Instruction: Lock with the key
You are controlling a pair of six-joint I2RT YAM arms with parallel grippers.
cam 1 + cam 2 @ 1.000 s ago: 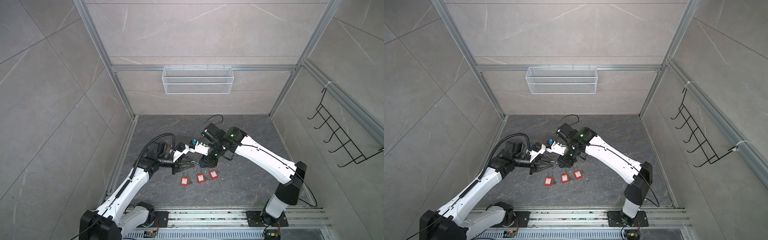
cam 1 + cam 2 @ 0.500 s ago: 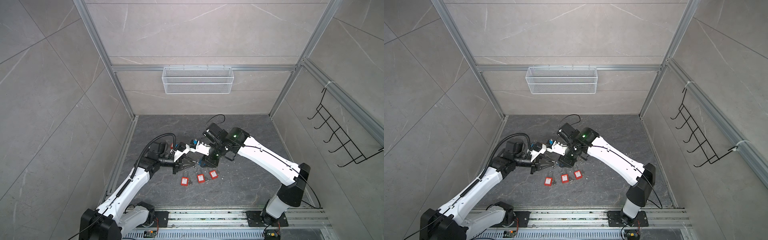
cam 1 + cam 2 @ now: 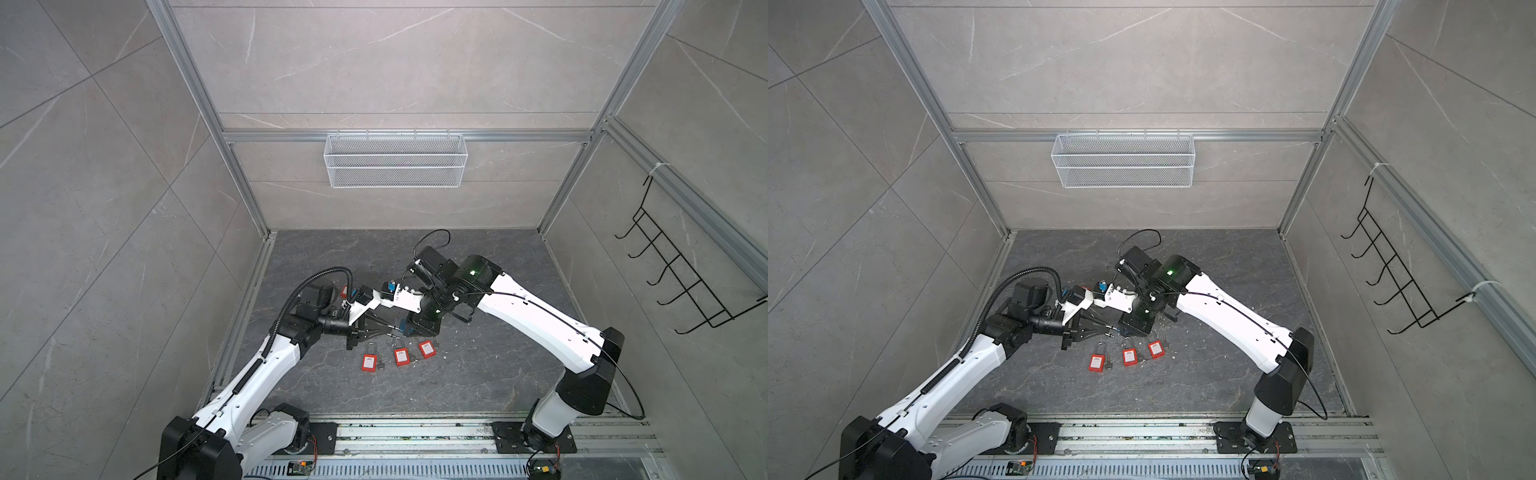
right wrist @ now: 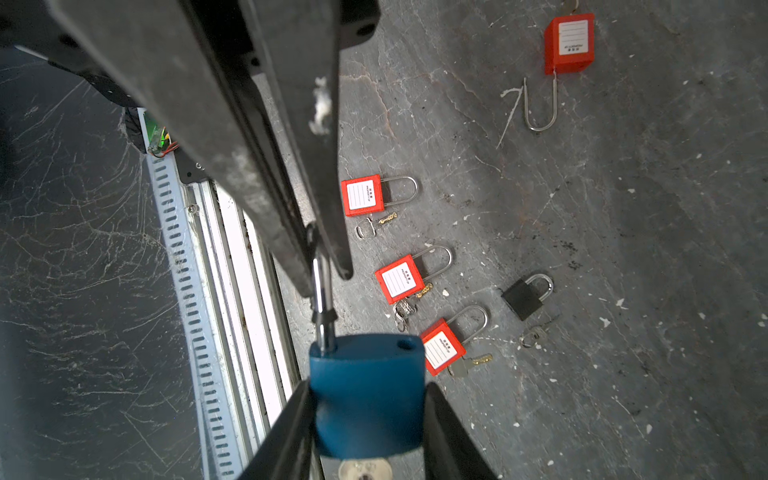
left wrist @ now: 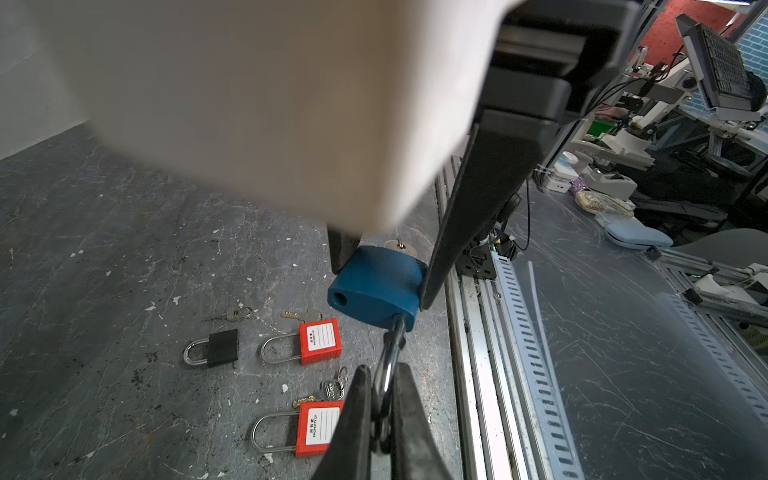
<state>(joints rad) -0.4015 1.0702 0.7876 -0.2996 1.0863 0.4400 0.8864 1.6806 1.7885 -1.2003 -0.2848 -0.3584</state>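
A blue padlock [image 4: 368, 395] hangs above the floor between the fingers of my right gripper [image 4: 368, 401], which is shut on its body. A silver key [image 4: 365, 471] sticks out of the lock's bottom end and also shows in the left wrist view as the key [image 5: 400, 246]. The steel shackle [image 5: 390, 357] is open: one leg sits in the body and the other hole [image 5: 340, 297] is empty. My left gripper [image 5: 381, 374] is shut on the shackle's bend. In both top views the left gripper [image 3: 392, 330] and the right gripper [image 3: 409, 330] meet tip to tip at mid-floor.
Three red padlocks [image 3: 369, 362] [image 3: 401, 356] [image 3: 427, 348] lie in a row just in front of the grippers with loose keys beside them. A black padlock [image 4: 524, 297] and another red padlock [image 4: 569, 43] lie nearby. A wire basket [image 3: 395, 160] and a hook rack [image 3: 681, 286] hang on the walls.
My left gripper's jaws have closed onto the shackle. The right arm has shifted slightly and still holds the blue padlock.
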